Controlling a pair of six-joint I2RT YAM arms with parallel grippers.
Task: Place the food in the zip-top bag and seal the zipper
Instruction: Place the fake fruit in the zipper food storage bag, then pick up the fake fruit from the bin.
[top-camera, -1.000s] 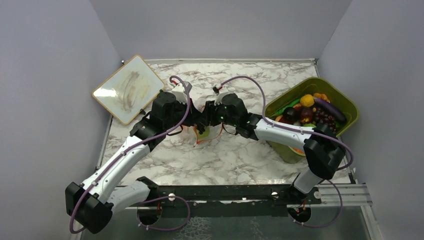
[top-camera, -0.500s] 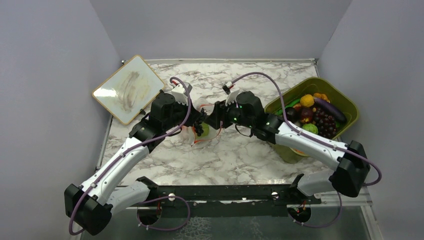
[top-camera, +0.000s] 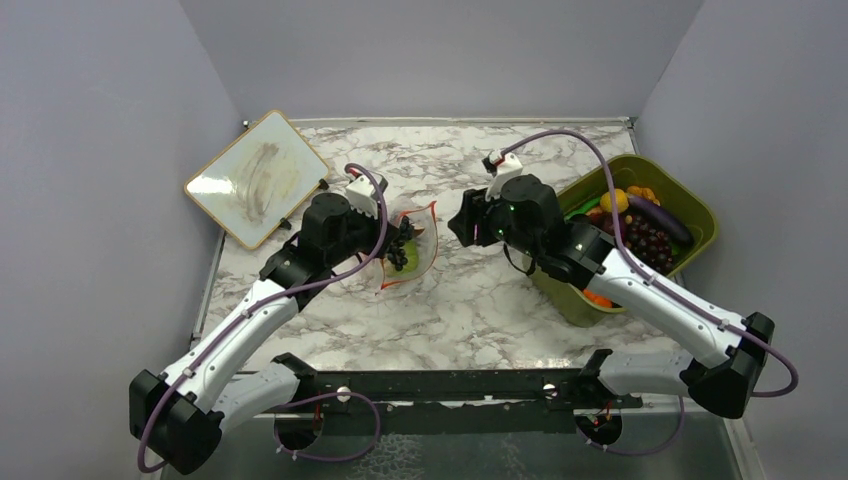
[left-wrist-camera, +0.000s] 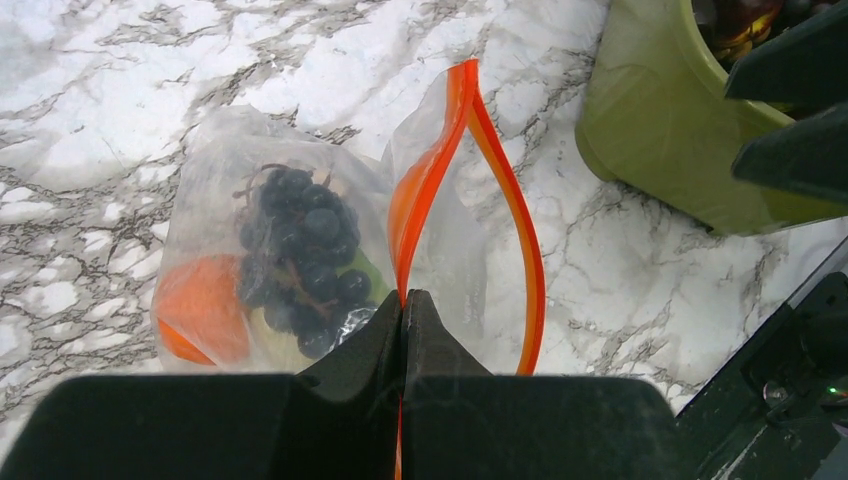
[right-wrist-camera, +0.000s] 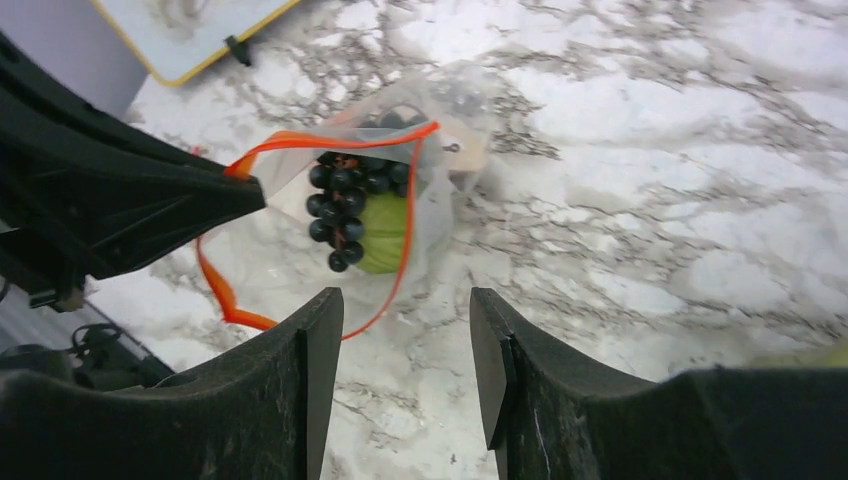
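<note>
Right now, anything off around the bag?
Nothing is spilled or damaged. The zip-top bag holds the grapes, but its zipper bows wide open, with the left hand pinched shut on one end. The right hand is open, off the bag.

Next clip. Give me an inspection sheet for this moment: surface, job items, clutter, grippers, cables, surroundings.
Surface: marble table; bag, bin and board rest on it.
Job's things: zip-top bag lies on the table with its mouth gaping; zipper unsealed; grapes, orange piece and green ball inside.
Clutter: olive bin holding more toy food, at the right; whiteboard at the far left.
Grippers: left gripper shut on the zipper's end; right gripper open, empty, apart from the bag.
Cables: purple cables loop along both arms; no snag seen.
Surroundings: plain grey walls; nothing else seen.
</note>
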